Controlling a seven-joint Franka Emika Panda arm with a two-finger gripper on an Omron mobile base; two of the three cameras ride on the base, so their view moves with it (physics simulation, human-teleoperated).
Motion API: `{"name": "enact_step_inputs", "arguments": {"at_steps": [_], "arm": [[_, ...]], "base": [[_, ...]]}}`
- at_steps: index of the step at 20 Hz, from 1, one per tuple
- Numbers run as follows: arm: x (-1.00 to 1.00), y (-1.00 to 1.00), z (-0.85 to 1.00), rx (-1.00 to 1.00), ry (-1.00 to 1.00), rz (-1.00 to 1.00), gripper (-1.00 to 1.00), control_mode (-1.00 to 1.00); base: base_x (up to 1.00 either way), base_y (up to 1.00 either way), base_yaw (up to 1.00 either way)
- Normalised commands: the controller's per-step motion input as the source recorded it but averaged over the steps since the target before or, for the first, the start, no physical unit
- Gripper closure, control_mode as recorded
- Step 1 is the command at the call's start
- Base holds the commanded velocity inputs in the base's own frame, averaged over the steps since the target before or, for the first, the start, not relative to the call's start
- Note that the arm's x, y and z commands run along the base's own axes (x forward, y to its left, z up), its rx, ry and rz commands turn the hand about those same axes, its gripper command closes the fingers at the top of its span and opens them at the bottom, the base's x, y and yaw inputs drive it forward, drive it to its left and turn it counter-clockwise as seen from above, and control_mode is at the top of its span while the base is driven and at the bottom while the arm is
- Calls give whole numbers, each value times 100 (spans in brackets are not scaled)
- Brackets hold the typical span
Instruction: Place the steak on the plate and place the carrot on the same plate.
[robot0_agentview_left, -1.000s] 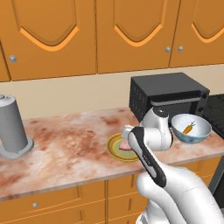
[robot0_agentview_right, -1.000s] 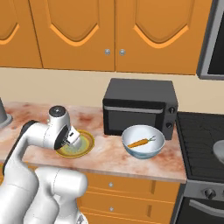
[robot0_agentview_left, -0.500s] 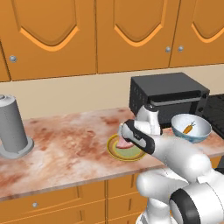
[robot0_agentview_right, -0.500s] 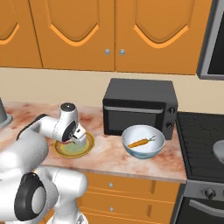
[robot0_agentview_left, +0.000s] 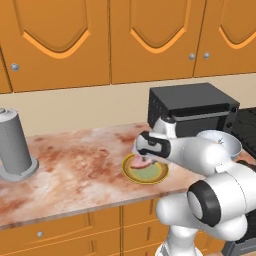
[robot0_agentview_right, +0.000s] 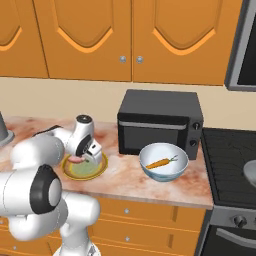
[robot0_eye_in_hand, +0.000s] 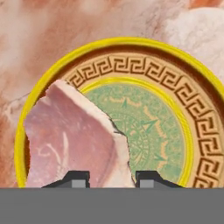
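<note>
Gripper lowered, steak over plate

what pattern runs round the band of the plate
A dark Greek-key meander on the tan band of the plate, inside its yellow rim; clearest in the hand view.

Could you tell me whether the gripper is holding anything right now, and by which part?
The gripper appears to hold the steak by its near edge, over the plate.

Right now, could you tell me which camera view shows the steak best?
The hand view: the steak is large there, over the left side of the plate, between the fingertips. In the left base view only a pink sliver peeks beneath the gripper; the right base view shows another sliver.
</note>
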Motion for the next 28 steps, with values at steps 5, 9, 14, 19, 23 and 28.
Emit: {"name": "enact_step_inputs", "arguments": {"at_steps": [5,9,14,19,23,28], "arm": [[0,8,-30,4,0,0,100,-100],[0,3,-21,2,0,0,-100,-100],[0,0,0,0,0,0,-100,-100],[0,0,7,-2,3,0,-100,-100],[-5,-9,48,-6,7,0,-100,-100],[-38,-55,70,0,2,-4,-100,-100]], "base": [[0,0,0],[0,0,0],[0,0,0],[0,0,0],[0,0,0],[0,0,0]]}}
